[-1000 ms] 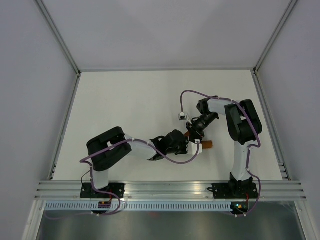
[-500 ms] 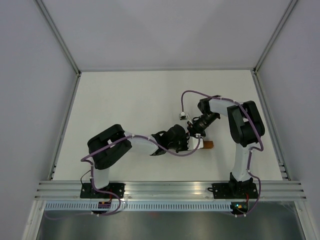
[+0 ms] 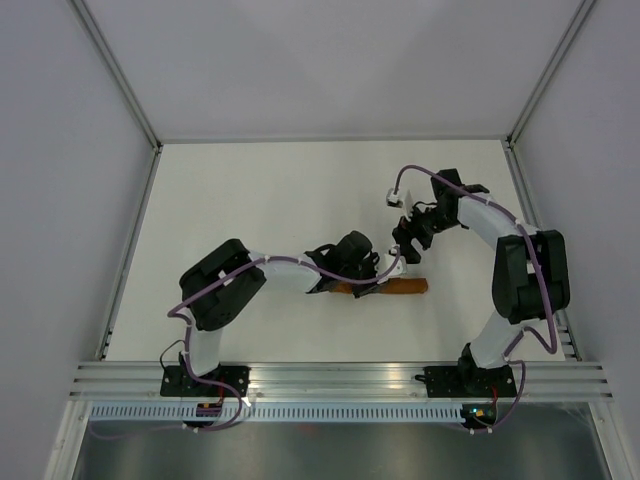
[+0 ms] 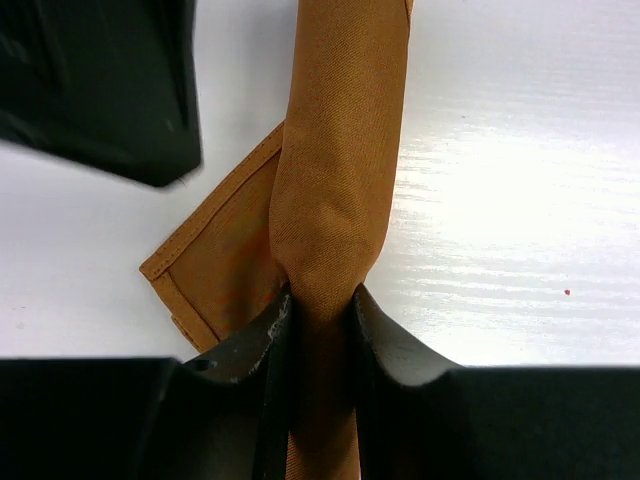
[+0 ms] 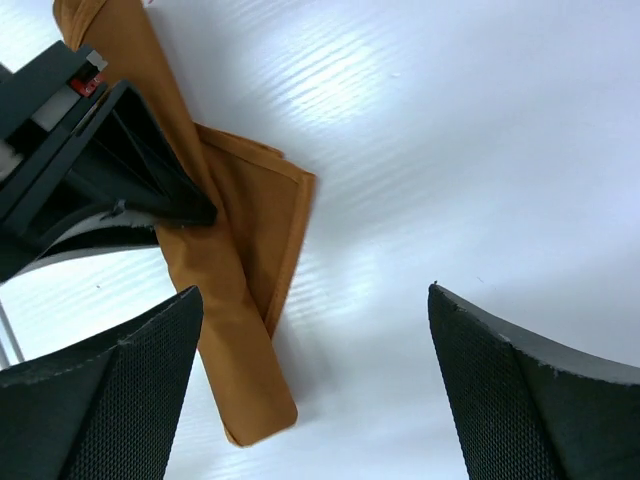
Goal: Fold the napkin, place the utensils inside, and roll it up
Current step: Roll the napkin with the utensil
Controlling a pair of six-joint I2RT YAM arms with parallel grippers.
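The napkin [image 3: 402, 286] is a tight rust-orange roll lying left to right on the white table. My left gripper [image 3: 372, 283] is shut on it, and in the left wrist view the roll [image 4: 340, 150] runs up from between the jaws of that gripper [image 4: 320, 300], with a loose hemmed corner [image 4: 215, 270] sticking out to the left. My right gripper [image 3: 408, 240] is open, apart from the roll on its far side. In the right wrist view the roll's free end [image 5: 240, 350] lies beside the left fingertip of that gripper [image 5: 313, 290], untouched. The utensils are hidden.
The white table [image 3: 250, 200] is bounded by grey walls at the back and sides. An aluminium rail [image 3: 340, 375] carrying both arm bases runs along the near edge. Purple cables loop along both arms.
My right gripper has opened wide and pulled back from the roll toward the far right. My left gripper has shut further on the roll, more of which now shows.
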